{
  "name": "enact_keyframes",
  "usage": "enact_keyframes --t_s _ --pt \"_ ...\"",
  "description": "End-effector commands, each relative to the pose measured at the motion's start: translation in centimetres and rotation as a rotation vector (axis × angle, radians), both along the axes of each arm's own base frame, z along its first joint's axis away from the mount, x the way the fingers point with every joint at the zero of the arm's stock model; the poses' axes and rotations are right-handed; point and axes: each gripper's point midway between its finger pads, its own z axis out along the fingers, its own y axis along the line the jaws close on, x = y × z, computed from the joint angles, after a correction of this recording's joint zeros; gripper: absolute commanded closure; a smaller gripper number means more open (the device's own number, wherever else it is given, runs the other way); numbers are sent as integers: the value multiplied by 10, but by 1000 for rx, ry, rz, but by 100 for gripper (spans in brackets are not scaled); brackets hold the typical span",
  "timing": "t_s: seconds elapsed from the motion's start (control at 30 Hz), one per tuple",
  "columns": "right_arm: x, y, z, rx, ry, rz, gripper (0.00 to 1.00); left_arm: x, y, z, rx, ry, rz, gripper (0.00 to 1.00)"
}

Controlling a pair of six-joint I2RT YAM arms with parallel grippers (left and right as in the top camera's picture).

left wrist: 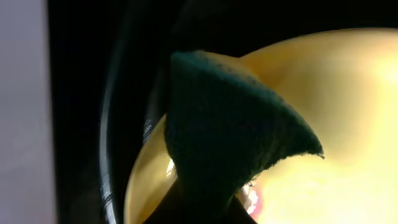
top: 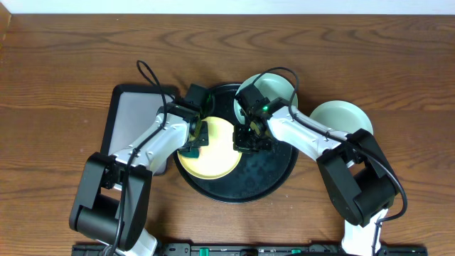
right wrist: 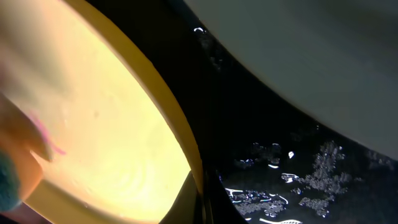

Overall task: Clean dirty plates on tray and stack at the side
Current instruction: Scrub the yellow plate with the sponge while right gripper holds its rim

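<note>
The left fingers (top: 192,140) are clamped on a dark green sponge (left wrist: 230,143) set on the yellow plate (top: 213,162), and the right fingers (top: 249,139) are closed on that plate's right rim. The yellow plate lies on the left of the tray (top: 274,179). A mint plate (top: 276,91) sits at the tray's far right edge, and a second mint plate (top: 341,116) lies on the desk (top: 398,64) just right of the tray.

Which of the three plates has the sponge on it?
The pale yellow plate; the left gripper holds the dark sponge on it. Both mint-green plates have none.
</note>
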Motion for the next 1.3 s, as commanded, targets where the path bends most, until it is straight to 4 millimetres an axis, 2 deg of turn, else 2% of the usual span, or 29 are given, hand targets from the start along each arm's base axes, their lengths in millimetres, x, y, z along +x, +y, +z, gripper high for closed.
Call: enact_keyframes --t_s 0.0,0.17,0.27,0.37,0.53,0.67,0.77,0.9,1.07,1.13,1.27 --pt "5 -3 -4 -8 5 -5 99 -17 11 -4 58 57 53 92" --pt "5 -3 -4 -8 5 -5 99 -42 -26 -7 -105 178 -105 93" --pt "5 -3 -4 -2 7 -2 99 -40 -40 -7 -158 168 -138 92" --pt "5 -4 -4 0 8 1 99 -37 -52 -5 -207 154 -264 93" --pt "5 -3 -4 5 10 3 99 -31 -44 -6 -154 128 -300 93" --pt "5 -3 -4 5 10 3 99 -20 -15 -8 -4 77 -108 93" --pt "5 -3 -4 5 8 9 99 -29 -15 -11 -8 118 -99 93" --pt "5 -4 -3 19 17 10 99 -55 -28 -11 -96 238 -184 93" --pt "6 -5 -3 19 17 7 99 -80 -61 -4 -310 331 -407 93" --pt "5 -4 -3 19 17 8 99 -83 -69 -1 -359 330 -463 93" --pt "5 -5 -3 18 17 8 99 -74 -71 -2 -355 293 -473 93"
